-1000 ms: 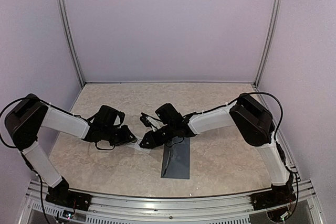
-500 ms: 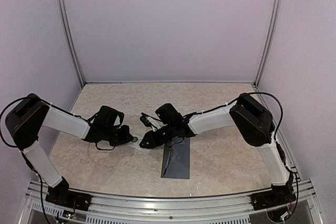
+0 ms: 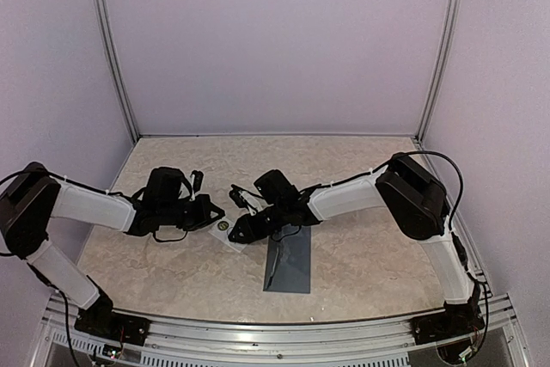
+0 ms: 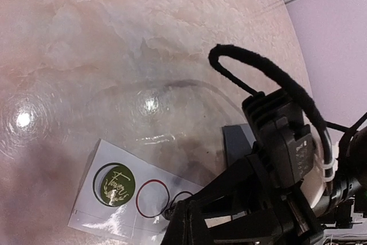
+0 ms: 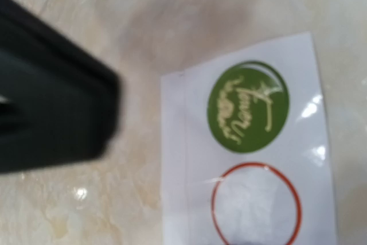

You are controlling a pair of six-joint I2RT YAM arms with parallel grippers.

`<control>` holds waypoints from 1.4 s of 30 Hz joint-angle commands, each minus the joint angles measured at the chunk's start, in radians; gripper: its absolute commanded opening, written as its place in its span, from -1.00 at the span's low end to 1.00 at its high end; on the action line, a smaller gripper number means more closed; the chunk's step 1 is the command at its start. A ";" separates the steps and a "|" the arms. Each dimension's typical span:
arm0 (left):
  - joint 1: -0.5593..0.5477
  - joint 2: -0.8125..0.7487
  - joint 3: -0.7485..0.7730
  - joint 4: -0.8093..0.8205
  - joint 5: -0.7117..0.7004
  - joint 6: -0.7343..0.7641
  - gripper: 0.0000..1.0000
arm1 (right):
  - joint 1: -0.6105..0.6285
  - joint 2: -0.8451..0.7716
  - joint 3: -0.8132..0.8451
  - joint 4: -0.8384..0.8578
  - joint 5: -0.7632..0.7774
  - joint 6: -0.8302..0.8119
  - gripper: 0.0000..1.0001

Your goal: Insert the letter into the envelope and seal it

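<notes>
The dark slate envelope [image 3: 290, 266] lies flat in front of the right arm; one corner [image 4: 236, 142] shows in the left wrist view. The letter is not in view. My right gripper [image 3: 235, 234] rests its tip on the small white sticker strip [image 4: 109, 210], jaws a little apart with nothing between them; one blurred finger [image 5: 51, 96] shows beside the strip [image 5: 178, 170]. The strip carries a green round sticker [image 5: 248, 107] and an empty red ring [image 5: 256, 205]. My left gripper [image 3: 212, 211] is shut, just left of the strip. Whether it pinches anything thin is hidden.
The marble tabletop [image 3: 361, 169] is walled by pale panels with metal posts [image 3: 112, 49]. A metal rail [image 3: 284, 333] runs along the near edge between the arm bases. The right arm's cable loop [image 4: 264, 70] hangs above the envelope.
My left gripper has shut and lifted away from the sticker strip. The right arm and the envelope have stayed put.
</notes>
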 commanded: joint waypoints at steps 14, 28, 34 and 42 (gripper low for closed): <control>0.036 -0.213 0.002 -0.186 -0.066 0.079 -0.52 | -0.032 -0.072 -0.120 0.036 0.002 -0.026 -0.38; 0.043 0.084 0.110 -0.171 -0.063 0.120 -0.32 | -0.032 -0.026 -0.101 0.014 0.008 -0.002 -0.41; 0.042 0.139 0.121 -0.160 -0.050 0.120 -0.32 | -0.032 -0.011 -0.082 0.000 0.005 -0.006 -0.41; 0.041 0.176 0.126 -0.138 -0.018 0.121 -0.55 | -0.034 0.000 -0.074 -0.007 0.001 -0.008 -0.41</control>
